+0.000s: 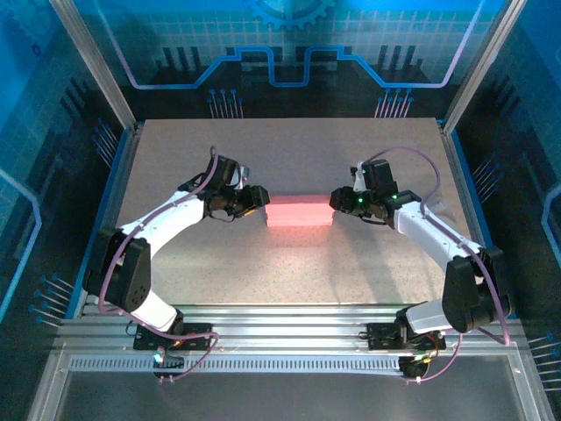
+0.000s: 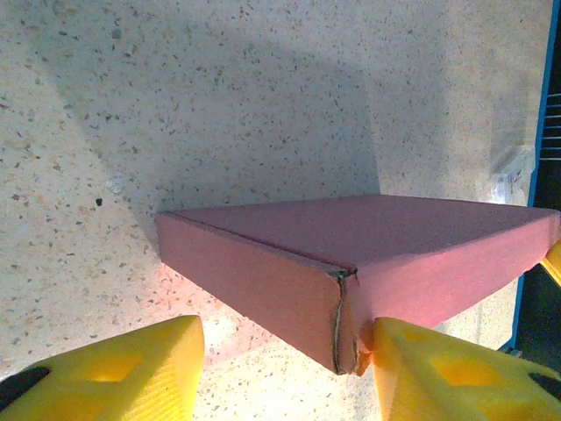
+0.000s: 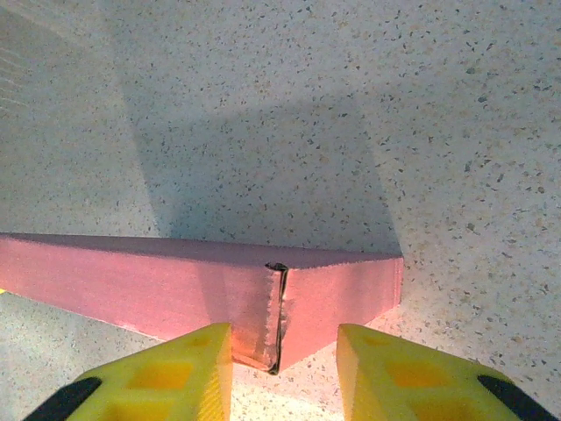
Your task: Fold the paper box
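Observation:
The paper box [image 1: 298, 212] lies folded into a flat pink rectangular block at the middle of the table. My left gripper [image 1: 260, 203] is at its left end and my right gripper [image 1: 336, 200] at its right end. In the left wrist view a seamed corner of the box [image 2: 386, 237] pokes between the open yellow jaws of the left gripper [image 2: 285, 342]. The right finger [image 2: 438, 377] touches that corner, while the left finger [image 2: 114, 373] stands apart. In the right wrist view the right gripper [image 3: 282, 346] straddles another seamed corner of the box [image 3: 131, 281]; its left finger [image 3: 166, 377] touches the box's face, and the right finger [image 3: 394, 373] is clear of it.
The speckled table [image 1: 289, 149] has blue rails along its left and right sides and a glass wall behind. A small pale object [image 2: 511, 171] lies near the blue edge beyond the box. Both arm bases sit on the metal rails at the near edge.

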Tool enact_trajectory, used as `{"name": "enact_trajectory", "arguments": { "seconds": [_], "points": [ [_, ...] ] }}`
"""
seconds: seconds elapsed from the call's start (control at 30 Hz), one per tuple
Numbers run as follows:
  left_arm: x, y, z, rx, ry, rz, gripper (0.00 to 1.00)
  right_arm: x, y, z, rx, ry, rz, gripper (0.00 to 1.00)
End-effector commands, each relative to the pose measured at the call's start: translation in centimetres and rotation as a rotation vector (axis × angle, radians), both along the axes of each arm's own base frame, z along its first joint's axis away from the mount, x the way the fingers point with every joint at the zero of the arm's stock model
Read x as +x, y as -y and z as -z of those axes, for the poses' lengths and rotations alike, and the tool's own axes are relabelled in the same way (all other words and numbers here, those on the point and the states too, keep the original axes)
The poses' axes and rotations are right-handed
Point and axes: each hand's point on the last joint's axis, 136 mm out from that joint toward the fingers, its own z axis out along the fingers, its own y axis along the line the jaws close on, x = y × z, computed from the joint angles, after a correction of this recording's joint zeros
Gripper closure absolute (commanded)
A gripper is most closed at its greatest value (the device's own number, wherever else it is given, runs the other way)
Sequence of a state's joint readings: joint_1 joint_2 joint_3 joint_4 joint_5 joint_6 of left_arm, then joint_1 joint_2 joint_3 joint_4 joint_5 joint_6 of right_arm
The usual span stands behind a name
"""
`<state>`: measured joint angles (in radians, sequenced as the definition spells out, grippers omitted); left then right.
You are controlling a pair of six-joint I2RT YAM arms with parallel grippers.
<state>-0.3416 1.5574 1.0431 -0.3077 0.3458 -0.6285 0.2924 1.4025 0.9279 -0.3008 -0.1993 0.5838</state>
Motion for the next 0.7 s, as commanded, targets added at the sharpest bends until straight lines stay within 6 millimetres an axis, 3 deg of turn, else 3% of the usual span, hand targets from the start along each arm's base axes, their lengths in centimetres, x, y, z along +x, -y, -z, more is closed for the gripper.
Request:
{"name": "enact_trajectory", "arguments": {
  "seconds": [0.0, 0.13, 0.47, 0.67],
  "points": [
    [-1.6, -0.8, 1.9, 0.029, -0.071, -0.023, 0.46, -1.4, 1.3, 2.3, -0.051, -0.072, 0.037, 0.64],
    [-1.7, -0.7, 1.7, 0.019, -0.063, -0.023, 0.46, -1.4, 1.3, 1.5, -0.042, -0.05, 0.036, 0.64],
    [-0.2, 0.5, -4.2, -0.054, 0.048, 0.007, 0.41, -1.1, 0.5, -3.3, -0.009, 0.055, -0.03, 0.62],
    [0.3, 0.5, -6.2, -0.047, 0.104, 0.029, 0.4, -0.9, -0.6, -5.5, 0.027, 0.11, -0.1, 0.6]
  ]
}}
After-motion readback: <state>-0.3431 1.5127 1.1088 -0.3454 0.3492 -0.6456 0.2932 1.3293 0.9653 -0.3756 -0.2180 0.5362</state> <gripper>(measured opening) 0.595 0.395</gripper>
